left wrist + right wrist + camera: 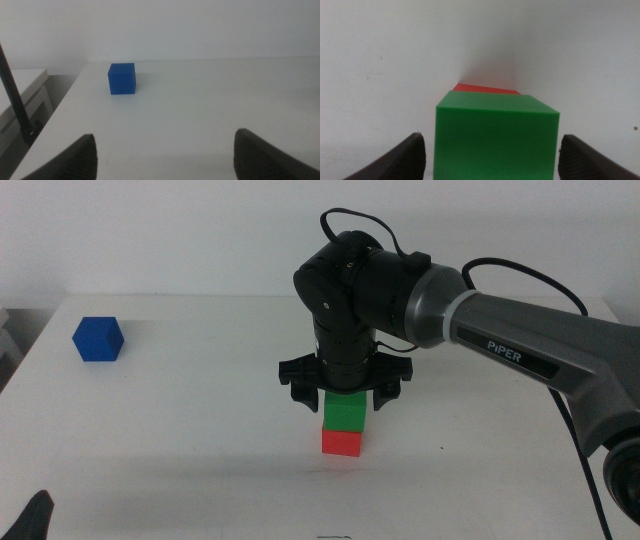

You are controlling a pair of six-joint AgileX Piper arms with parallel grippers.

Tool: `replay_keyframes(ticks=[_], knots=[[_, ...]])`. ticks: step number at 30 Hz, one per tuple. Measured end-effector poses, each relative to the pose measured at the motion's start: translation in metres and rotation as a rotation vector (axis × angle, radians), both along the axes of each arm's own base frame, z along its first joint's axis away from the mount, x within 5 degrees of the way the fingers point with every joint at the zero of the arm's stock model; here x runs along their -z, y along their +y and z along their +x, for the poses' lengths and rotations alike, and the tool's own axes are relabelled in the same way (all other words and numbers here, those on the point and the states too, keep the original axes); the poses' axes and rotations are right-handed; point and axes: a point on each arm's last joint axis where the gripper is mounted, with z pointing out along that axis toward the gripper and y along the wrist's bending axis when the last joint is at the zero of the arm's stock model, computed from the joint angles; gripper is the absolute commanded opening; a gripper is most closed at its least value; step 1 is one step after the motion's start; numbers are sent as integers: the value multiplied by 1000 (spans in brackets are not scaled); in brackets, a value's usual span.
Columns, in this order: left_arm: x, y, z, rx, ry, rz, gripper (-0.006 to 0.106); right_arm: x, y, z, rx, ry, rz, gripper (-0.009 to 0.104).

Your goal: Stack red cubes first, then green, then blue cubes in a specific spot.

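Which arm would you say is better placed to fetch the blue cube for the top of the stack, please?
Probably the left. Its open tool already faces the blue cube on the table's left side, nothing between them. The right tool is open over the green cube, which sits on the red cube, farther away.

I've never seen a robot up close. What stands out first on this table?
A little tower mid-table: a green cube sitting on a red cube, with the right end effector hanging open just above it. A lone blue cube waits at the far left, and the left end effector idles open facing it.

Lab — bare white table (200, 430), blank wall (180, 230)
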Motion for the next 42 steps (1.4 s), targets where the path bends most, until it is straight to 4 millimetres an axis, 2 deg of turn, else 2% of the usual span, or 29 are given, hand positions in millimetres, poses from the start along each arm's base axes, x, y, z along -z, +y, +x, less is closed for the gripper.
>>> replay_keyframes(ticks=[3, 5, 10, 12, 17, 21, 24, 27, 33, 37, 42], knots=[[0, 0, 0, 0, 0, 0, 94, -2, 0, -1, -12, 6, 8, 89], [0, 0, 0, 0, 0, 0, 94, -11, -1, -4, -22, -1, 25, 89], [0, 0, 0, 0, 0, 0, 94, -70, -19, -21, -61, -104, 85, 89], [0, 0, 0, 0, 0, 0, 94, -94, -33, -34, -74, -142, 100, 89], [0, 0, 0, 0, 0, 0, 94, -121, -77, -78, -129, -155, 84, 89], [0, 0, 0, 0, 0, 0, 94, -135, -120, -118, -274, -205, 84, 88], [0, 0, 0, 0, 0, 0, 94, -142, -151, -146, -414, -294, 117, 88], [0, 0, 0, 0, 0, 0, 94, -140, -178, -176, -550, -374, 125, 88], [0, 0, 0, 0, 0, 0, 94, -144, -219, -233, -665, -567, 184, 88], [0, 0, 0, 0, 0, 0, 94, -143, -238, -257, -678, -651, 201, 88], [0, 0, 0, 0, 0, 0, 94, -142, -245, -268, -712, -690, 212, 88]])
